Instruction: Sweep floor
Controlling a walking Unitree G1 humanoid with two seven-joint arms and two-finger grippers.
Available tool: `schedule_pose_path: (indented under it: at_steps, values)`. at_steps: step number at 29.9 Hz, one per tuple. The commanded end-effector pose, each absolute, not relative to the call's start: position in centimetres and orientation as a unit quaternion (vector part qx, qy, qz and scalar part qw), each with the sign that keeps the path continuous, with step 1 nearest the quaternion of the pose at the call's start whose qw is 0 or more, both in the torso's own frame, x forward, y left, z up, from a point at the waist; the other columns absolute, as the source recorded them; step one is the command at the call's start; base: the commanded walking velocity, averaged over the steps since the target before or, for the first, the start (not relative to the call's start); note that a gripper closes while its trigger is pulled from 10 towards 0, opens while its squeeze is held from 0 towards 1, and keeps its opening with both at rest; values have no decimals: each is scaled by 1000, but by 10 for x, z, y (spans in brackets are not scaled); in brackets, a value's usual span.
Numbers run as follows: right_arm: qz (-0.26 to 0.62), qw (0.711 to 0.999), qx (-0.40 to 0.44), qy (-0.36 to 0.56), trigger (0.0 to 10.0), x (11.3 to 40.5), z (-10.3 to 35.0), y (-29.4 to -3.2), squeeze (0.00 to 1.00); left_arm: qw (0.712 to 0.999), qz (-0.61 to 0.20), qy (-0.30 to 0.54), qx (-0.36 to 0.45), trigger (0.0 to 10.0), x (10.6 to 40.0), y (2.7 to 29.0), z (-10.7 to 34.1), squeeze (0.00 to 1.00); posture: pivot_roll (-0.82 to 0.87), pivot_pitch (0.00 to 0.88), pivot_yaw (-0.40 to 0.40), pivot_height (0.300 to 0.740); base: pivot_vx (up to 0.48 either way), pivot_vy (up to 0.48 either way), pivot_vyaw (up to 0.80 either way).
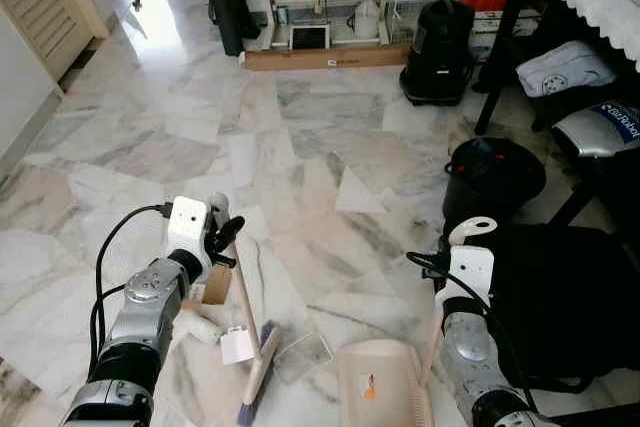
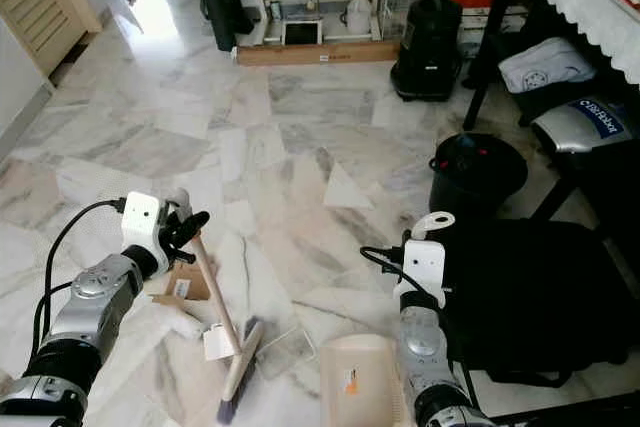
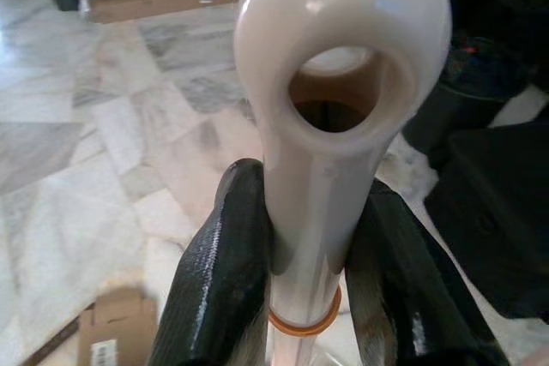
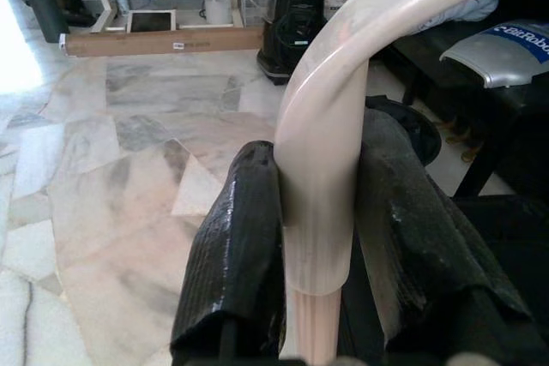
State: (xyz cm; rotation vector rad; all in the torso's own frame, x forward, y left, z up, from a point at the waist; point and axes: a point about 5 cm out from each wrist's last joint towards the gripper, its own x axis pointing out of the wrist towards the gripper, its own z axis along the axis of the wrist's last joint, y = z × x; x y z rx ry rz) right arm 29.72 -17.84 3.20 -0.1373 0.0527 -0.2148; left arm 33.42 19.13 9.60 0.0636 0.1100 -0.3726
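My left gripper [image 1: 225,237] is shut on the upper end of a cream broom handle [image 3: 330,126], just below its hanging loop. The broom leans down to its brush head [image 1: 257,372] on the marble floor. Litter lies around the head: a cardboard scrap [image 1: 212,285], a white paper tag [image 1: 236,345], a white roll [image 1: 200,325] and a clear plastic piece [image 1: 302,355]. My right gripper [image 4: 317,186] is shut on the curved cream handle [image 1: 470,230] of a dustpan. Its pan [image 1: 378,382] rests on the floor to the right of the brush.
A black bin [image 1: 493,179] stands ahead on the right, with a black case [image 1: 570,307] close by my right arm. Farther back are a black canister [image 1: 437,39], a long cardboard box [image 1: 325,57] and a table with chairs at the right edge. Open marble floor stretches ahead.
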Motion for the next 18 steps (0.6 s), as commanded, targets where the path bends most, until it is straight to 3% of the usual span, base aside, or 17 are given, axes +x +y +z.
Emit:
schedule_pose_path:
  at_steps: [1,18]
  values:
    - [-102,991,-70,49,10000,292,24,-177,0,978,-196,66,15,10000,332,189,91,0,94,124,79,740,0,0,0]
    - [-96,991,-69,56,10000,294,23,-173,0,967,-249,49,-6,10000,329,189,101,0,102,122,77,740,0,0,0]
